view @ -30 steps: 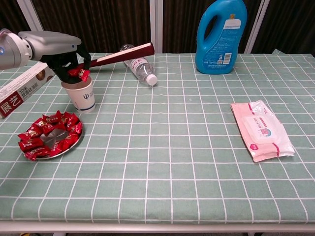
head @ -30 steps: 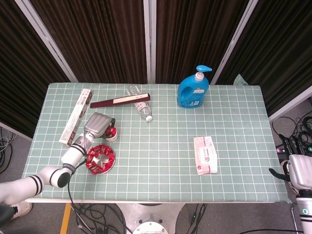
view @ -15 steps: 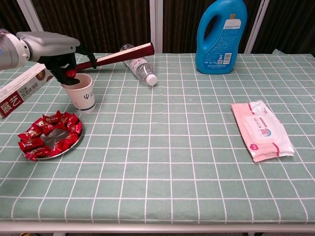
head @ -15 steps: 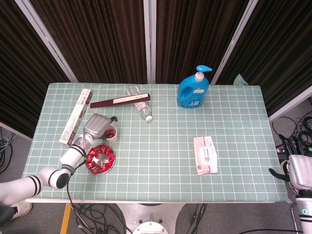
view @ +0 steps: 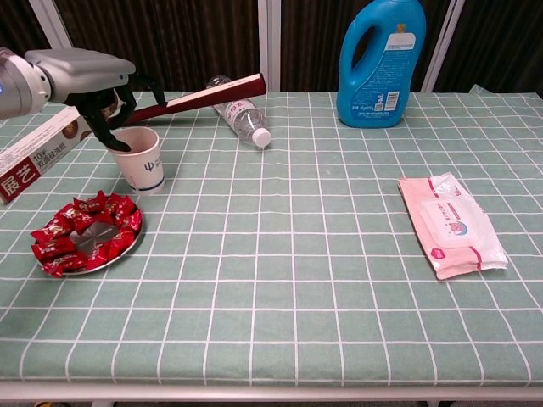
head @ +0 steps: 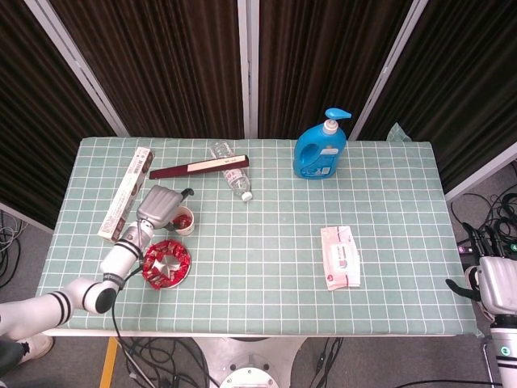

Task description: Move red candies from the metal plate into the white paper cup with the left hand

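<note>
Dark curtains back a bench [head: 266, 267] covered in a green checked cloth. On its left part stands the white paper cup [view: 141, 159], with the metal plate [view: 85, 263] just in front of it, nearer the robot, heaped with red candies [view: 78, 229]. The head view shows red inside the cup, so at least one candy seems to be in already. The left robot hand [view: 109, 106] hangs just above the cup's rim on its far-left side, fingers spread and pointing down with nothing visible between them; it looks released. The right robot hand [head: 493, 284] sits off the bench's right edge, and its fingers are spread wide open.

I judge this the end of a drop, with many candies left on the plate. The next move calls for lifting clear of the rim without tipping the light cup, swinging back over the plate, and pinching one wrapper from the pile.
</note>
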{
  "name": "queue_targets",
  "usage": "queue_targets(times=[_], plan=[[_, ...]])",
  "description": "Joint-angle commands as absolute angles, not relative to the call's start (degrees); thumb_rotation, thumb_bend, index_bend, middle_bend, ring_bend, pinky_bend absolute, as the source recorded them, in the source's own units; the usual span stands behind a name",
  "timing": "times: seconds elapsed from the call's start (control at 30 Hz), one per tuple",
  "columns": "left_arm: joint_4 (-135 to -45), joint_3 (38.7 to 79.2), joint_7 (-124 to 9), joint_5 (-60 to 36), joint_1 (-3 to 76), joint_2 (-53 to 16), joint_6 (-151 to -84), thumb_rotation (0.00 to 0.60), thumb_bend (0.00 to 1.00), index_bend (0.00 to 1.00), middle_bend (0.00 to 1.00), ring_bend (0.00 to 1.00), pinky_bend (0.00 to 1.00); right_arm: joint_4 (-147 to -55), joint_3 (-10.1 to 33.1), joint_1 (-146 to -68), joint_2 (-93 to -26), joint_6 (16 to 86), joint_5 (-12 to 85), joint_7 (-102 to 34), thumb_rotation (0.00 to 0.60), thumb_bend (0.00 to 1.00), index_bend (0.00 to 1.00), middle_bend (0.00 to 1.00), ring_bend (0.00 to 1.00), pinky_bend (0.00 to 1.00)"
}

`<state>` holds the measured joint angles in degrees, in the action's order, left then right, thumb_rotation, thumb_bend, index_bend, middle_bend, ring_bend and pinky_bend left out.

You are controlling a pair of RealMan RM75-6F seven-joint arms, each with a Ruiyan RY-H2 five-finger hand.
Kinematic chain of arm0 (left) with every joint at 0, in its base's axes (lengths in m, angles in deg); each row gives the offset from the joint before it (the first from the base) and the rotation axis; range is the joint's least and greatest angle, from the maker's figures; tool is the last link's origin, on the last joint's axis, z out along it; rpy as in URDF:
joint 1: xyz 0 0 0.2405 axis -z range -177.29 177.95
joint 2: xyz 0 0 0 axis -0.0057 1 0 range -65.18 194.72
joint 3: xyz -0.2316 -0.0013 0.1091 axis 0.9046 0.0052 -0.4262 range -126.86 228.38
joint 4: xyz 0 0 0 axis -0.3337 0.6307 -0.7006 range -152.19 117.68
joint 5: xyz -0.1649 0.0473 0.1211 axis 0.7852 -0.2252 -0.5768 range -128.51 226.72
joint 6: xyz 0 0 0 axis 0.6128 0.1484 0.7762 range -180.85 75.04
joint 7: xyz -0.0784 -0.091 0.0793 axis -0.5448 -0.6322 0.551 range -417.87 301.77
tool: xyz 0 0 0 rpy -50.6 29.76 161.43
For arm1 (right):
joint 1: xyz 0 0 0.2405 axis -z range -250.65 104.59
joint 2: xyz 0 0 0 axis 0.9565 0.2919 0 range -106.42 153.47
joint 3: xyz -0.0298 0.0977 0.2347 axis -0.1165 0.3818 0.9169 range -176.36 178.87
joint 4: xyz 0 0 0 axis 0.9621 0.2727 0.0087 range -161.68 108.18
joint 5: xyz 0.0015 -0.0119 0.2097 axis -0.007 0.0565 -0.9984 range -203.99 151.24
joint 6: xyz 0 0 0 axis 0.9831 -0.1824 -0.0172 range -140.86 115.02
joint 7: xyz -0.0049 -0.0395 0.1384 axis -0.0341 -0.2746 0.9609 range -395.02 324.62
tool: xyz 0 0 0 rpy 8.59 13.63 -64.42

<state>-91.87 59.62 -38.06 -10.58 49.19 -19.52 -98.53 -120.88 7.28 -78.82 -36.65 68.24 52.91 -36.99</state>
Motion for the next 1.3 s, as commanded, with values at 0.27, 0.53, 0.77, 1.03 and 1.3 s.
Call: queue_targets(times=[0.27, 0.53, 0.77, 1.03, 1.3], plan=[[-98.08, 60.18, -41.33, -15.11, 44.46, -14.53, -108.63, 0.600, 0.18, 0.31, 0.72, 0.92, 1.00, -120.75, 7.40, -79.01, -36.49, 68.05, 53.06, -36.63, 0.600, 0.02, 0.00, 0.15, 0.00, 0.36], [-103.17, 53.63, -42.73, -21.73, 36.37, -8.83, -115.77, 0.600, 0.18, 0.42, 0.93, 0.95, 1.00, -120.42, 7.21, -79.06, -36.66, 67.99, 53.53, -36.19, 0.600, 0.02, 0.00, 0.16, 0.00, 0.36], [-103.28, 47.91, -41.66, -22.16, 32.50, -9.83, -112.78, 0.600, 0.18, 0.47, 0.99, 0.97, 1.00, -120.53, 7.02, -79.25, -36.74, 68.02, 54.30, -36.40, 0.600, 0.02, 0.00, 0.16, 0.00, 0.38], [-98.76, 46.27, -40.91, -24.03, 31.65, -13.96, -110.32, 0.600, 0.20, 0.48, 0.99, 0.98, 1.00, -121.00, 6.96, -79.25, -36.61, 68.15, 54.46, -36.84, 0.600, 0.02, 0.00, 0.16, 0.00, 0.38], [-96.60, 47.15, -41.31, -25.44, 31.83, -16.14, -109.34, 0.600, 0.21, 0.48, 0.99, 0.98, 1.00, -121.30, 6.92, -79.15, -36.57, 68.21, 54.26, -37.14, 0.600, 0.02, 0.00, 0.16, 0.00, 0.38]])
